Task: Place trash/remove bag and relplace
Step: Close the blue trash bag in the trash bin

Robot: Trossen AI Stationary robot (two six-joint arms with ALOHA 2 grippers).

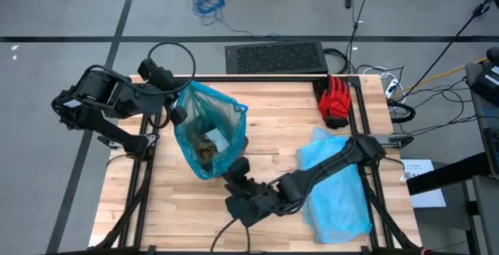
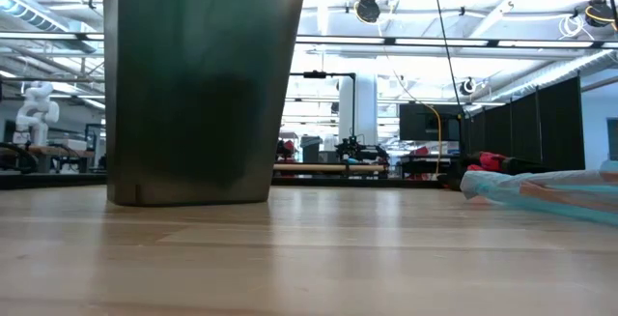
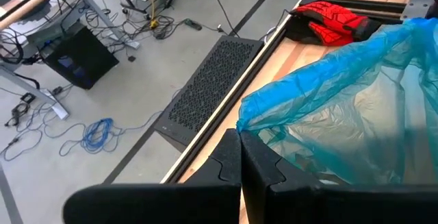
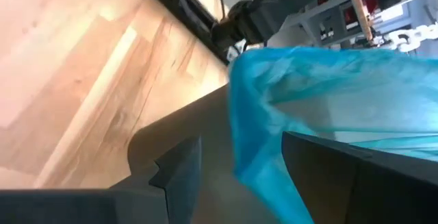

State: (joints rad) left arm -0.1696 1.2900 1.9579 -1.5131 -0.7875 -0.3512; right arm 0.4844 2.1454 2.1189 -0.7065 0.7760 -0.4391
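- I see the bag (image 1: 209, 126) lining the dark bin (image 2: 198, 89), which stands on the left half of the table (image 1: 265, 115); the bag's mouth is open and its rim is folded over the bin's edge.
- Trash (image 1: 207, 147) lies at the bottom of the bag: brown scraps and one white scrap beside them.
- My left gripper (image 1: 178, 113) is at the bag's rim on the side toward the table's left edge. In the left wrist view its fingers (image 3: 263, 172) are pressed together; I cannot tell whether any plastic is pinched between them.
- My right gripper (image 1: 238, 168) is at the bin's near-right edge. In the right wrist view its fingers (image 4: 174, 166) stand apart, straddling the bag's folded rim (image 4: 253, 128), one on each side; I cannot tell whether they touch it.
- A paler blue plastic bag (image 1: 337, 181) lies flat on the right half of the table, partly under the right arm.
- A red glove (image 1: 337, 99) lies at the far right corner, against the frame rail.
- Open wood between the bin and the blue plastic, and along the near left edge.
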